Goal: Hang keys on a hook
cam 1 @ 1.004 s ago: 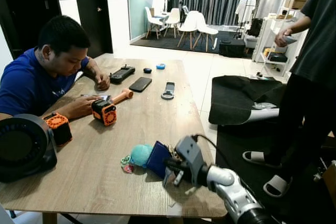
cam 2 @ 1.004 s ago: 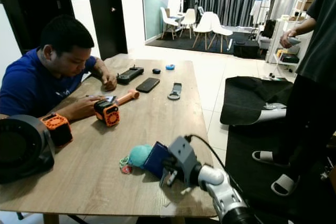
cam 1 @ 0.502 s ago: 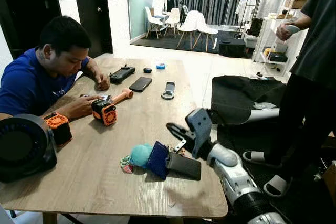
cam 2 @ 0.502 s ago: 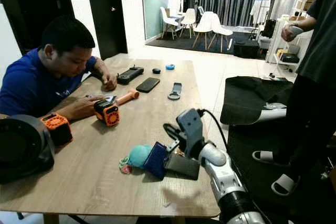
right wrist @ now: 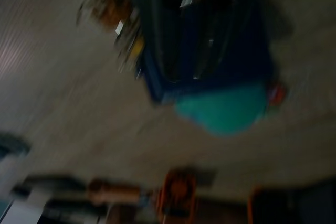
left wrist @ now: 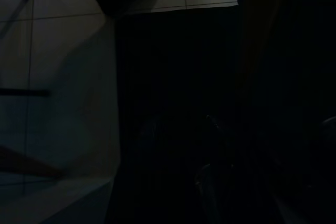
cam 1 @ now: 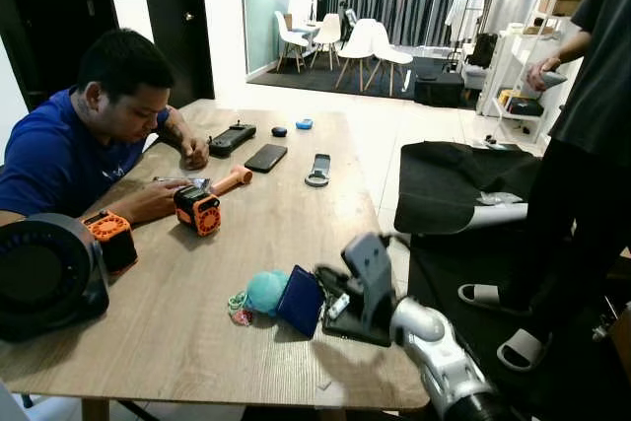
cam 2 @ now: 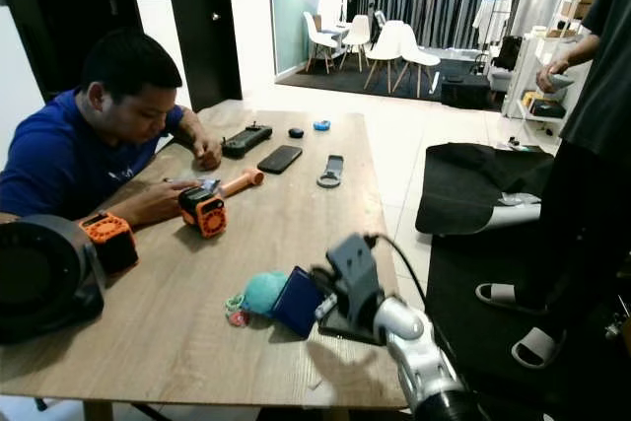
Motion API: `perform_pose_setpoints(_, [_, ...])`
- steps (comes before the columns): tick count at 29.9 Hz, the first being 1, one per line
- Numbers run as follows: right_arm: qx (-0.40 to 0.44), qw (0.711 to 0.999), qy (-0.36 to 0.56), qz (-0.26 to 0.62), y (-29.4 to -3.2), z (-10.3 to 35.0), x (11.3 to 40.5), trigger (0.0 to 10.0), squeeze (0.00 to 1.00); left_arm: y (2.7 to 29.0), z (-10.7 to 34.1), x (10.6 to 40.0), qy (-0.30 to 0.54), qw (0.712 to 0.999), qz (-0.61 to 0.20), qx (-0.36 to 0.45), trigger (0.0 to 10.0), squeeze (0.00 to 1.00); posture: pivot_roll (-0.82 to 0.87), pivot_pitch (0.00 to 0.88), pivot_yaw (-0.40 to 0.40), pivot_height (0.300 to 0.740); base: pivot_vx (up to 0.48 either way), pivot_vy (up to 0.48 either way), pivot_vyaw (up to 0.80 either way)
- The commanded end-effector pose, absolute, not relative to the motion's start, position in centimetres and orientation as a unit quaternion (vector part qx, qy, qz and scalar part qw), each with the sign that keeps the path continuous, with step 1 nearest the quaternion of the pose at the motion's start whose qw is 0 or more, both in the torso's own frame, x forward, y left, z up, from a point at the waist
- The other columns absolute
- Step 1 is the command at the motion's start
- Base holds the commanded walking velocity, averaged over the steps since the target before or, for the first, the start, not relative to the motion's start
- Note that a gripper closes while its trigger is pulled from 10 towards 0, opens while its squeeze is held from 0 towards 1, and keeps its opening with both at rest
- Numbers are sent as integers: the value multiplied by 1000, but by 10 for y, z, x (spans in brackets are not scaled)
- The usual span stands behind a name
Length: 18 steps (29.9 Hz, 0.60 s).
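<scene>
- The right tool [cam 1: 330, 295] sits low over the tabletop [cam 1: 266, 234] near its front right edge, beside the blue pouch [cam 1: 299, 300].
- Its finger spread: cannot tell.
- Teal-ball keys [cam 1: 258, 293], seemingly, touch the pouch.

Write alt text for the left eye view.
The robot's right gripper reaches down at a navy pouch with a teal ball and keyring near the wooden table's front edge. A seated person in blue looks at a phone-like device opposite.
</scene>
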State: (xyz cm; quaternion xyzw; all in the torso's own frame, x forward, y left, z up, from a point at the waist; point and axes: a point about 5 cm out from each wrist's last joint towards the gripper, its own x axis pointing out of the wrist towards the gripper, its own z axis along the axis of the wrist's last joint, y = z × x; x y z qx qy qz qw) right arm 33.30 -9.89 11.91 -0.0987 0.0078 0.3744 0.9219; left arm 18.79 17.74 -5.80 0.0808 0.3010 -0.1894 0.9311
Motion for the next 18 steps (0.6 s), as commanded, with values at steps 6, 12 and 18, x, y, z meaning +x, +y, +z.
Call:
perform_pose_setpoints(6, [-114, 930, 30, 347, -104, 107, 324, 10000, 616, 181, -58, 186, 305, 927, -198, 93, 10000, 0, 48, 46, -9, 740, 0, 0, 0])
perform_pose_setpoints(12, [-117, 940, 32, 319, -111, 110, 329, 10000, 0, 180, -58, 187, 305, 927, -198, 92, 10000, 0, 46, 47, -9, 740, 0, 0, 0])
perform_pose_setpoints(18, [-110, 958, 71, 257, -131, 103, 339, 10000, 0, 179, -59, 186, 307, 927, -197, 90, 10000, 0, 47, 55, -11, 740, 0, 0, 0])
